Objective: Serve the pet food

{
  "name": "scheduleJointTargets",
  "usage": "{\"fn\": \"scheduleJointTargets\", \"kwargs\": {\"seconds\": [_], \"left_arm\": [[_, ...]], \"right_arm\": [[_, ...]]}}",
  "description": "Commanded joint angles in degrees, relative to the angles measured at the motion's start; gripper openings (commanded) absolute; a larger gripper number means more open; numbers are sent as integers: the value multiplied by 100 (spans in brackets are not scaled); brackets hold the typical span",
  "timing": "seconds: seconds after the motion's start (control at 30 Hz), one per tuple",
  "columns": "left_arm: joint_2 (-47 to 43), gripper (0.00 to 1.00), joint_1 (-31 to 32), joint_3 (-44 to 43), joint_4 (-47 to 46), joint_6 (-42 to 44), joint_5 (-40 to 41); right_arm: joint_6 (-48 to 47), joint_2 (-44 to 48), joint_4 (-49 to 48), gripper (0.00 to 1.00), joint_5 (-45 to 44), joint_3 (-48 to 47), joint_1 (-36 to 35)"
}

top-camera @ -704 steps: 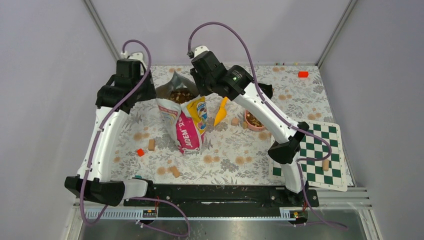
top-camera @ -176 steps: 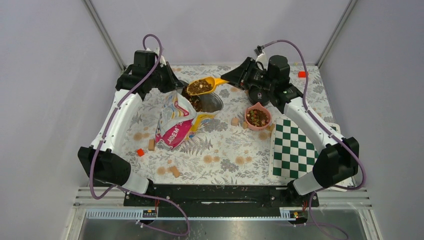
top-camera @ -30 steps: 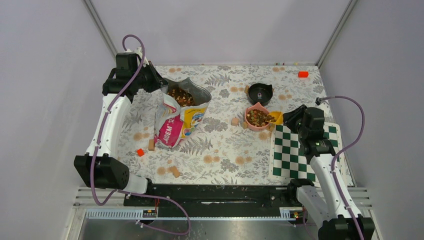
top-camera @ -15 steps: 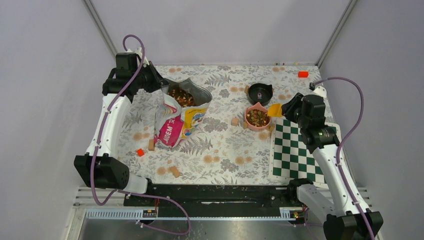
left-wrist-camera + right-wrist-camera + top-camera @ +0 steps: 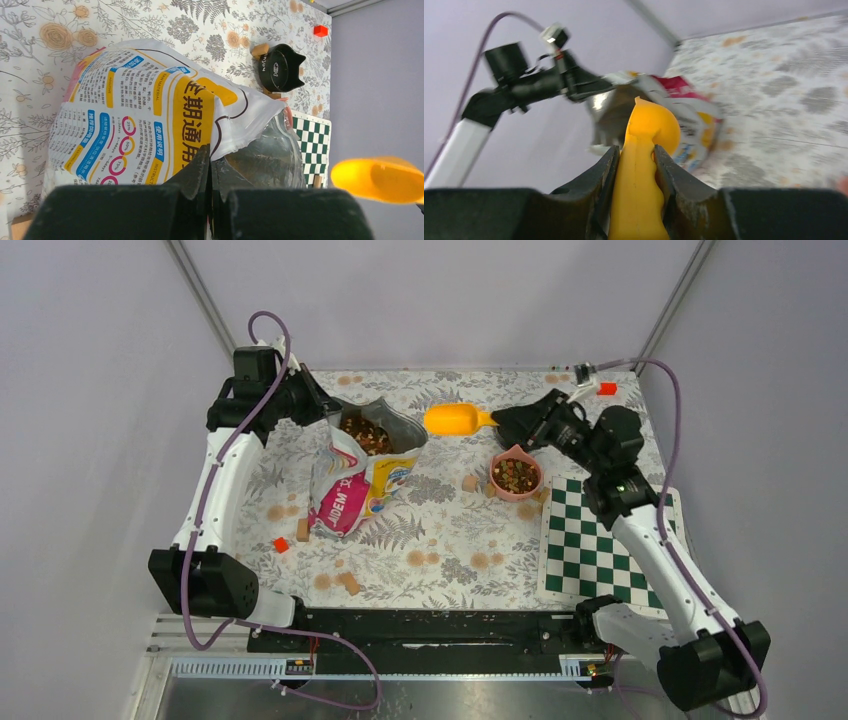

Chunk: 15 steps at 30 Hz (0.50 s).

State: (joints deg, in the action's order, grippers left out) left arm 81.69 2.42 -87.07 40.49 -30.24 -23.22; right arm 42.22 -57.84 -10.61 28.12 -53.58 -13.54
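Between bag [image 5: 350, 495] and pink bowl [image 5: 494, 480], a yellow scoop [image 5: 455, 420] is hanging.
Right gripper [image 5: 503, 420] is clamping its handle, scoop lying 3-to-9, pointing to 9 o'clock; left gripper [image 5: 322, 412] is pinching the bag's rim; pet food [image 5: 516, 476] is filling the bowl, a wooden cube [image 5: 469, 482] sitting at its 9 o'clock.

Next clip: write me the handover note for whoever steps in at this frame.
Claws: left claw shut on the bag rim, holding its mouth open. The right claw is shut on the yellow scoop handle, the scoop in the air between bag and pink bowl, no kibble visible in it.
Done: pink bowl holds kibble.
Left: black bowl looks empty; probably another scoop from the bag.
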Motion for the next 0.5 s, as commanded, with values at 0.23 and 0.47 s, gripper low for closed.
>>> {"fn": "scheduleJointTargets", "kwargs": {"seconds": [0.23, 0.47], "left_arm": [[-40, 0, 282, -134, -421, -210, -325], [40, 0, 510, -146, -519, -257, -431]], "right_arm": [[-598, -1067, 218, 0, -449, -1242, -1615], [-1752, -2157, 1959, 0, -1609, -2403, -2351]]}}
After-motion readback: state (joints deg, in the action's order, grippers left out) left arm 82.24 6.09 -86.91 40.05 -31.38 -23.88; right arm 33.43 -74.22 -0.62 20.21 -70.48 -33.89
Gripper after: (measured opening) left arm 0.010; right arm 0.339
